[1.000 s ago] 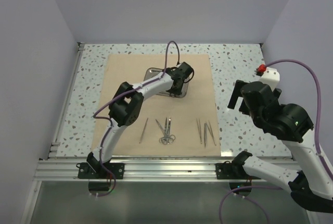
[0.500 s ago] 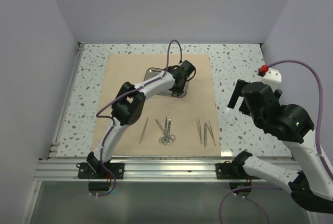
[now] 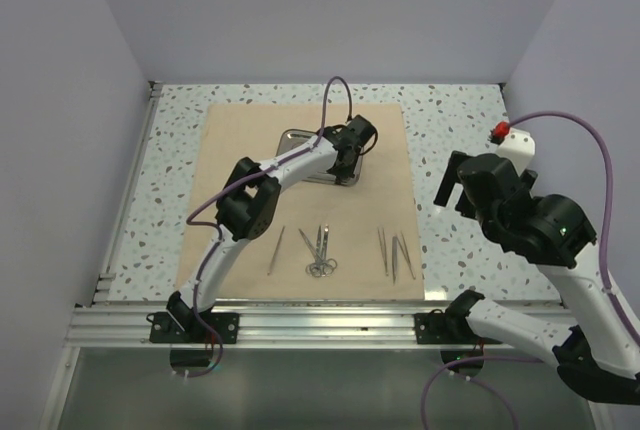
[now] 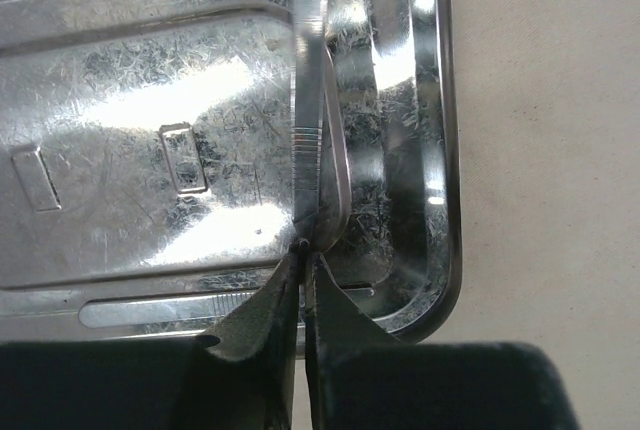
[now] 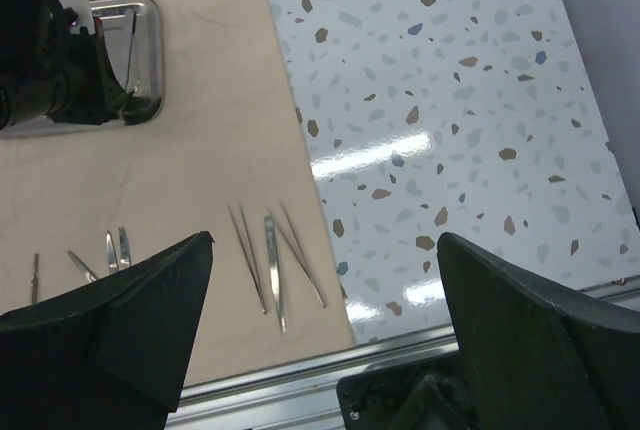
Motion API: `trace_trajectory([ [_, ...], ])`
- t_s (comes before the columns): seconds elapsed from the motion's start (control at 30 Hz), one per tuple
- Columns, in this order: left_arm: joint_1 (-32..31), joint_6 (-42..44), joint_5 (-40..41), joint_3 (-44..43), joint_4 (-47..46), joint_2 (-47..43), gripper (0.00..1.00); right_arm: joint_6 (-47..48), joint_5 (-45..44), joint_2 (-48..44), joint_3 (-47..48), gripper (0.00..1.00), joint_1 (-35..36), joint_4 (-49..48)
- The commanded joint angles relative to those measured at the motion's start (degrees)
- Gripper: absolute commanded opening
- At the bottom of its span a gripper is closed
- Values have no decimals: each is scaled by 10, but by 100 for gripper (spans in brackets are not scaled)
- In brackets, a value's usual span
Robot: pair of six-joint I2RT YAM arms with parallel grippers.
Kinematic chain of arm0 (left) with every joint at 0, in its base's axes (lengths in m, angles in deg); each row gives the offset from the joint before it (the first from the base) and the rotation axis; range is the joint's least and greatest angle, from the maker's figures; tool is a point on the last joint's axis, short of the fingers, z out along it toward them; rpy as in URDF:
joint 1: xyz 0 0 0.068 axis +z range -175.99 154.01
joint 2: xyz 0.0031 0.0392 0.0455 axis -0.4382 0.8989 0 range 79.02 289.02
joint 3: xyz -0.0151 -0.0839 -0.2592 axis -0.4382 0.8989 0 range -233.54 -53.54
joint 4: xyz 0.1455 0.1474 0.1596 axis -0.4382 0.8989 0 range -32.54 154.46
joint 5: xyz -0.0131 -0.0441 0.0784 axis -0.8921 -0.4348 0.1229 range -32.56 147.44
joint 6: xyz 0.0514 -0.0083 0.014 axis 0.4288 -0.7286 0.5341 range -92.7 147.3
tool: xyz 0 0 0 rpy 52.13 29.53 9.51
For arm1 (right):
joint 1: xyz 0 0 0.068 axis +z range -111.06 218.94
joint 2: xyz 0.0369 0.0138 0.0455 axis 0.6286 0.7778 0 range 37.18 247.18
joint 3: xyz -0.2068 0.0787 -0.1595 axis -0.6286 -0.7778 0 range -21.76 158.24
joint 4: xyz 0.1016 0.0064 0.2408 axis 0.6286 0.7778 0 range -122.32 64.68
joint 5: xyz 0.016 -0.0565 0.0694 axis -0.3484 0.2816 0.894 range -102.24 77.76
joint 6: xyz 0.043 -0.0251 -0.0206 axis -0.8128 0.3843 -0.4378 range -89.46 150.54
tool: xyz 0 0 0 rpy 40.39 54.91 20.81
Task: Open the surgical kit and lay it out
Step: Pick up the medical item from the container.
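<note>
"Tweezers, is that what your left claw (image 4: 303,262) has?"

"Yes. My fingers are closed almost to touching on one end of a pair of slim steel tweezers (image 4: 315,120). It runs along the right-hand wall inside the shiny rectangular steel tray (image 4: 150,100). I pinch the very end because the wall leaves no room to come at it from the side."

"And the tray?"

"At the far middle of the flat tan paper-like wrap sheet (image 3: 240,150). Nearer than the tray, small steel scissors (image 3: 320,250) and other tweezers (image 3: 395,252) lie in a row. I judge this pair belongs there too."

"Your right claw (image 3: 450,185)?"

"Gaping wide and holding nothing. It's parked well right of the tray, out of my left arm's way, I reckon."
</note>
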Motion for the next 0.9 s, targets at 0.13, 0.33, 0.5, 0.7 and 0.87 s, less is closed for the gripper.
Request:
trace_trajectory([
  [0.13,14,4,-45,28,16,76,0,-8,-12,6,8,98,0,-6],
  [0.33,19,9,-66,28,4,30,0,-6,-12,4,7,98,0,-9],
  [0.5,30,5,-85,-5,21,-22,0,7,-11,-1,4,98,0,-19],
  [0.7,35,0,-66,-9,46,-93,0,23,-2,-11,-3,98,0,-36],
  [0.87,33,-14,-50,39,52,-171,0,44,10,-15,-3,99,0,-52],
])
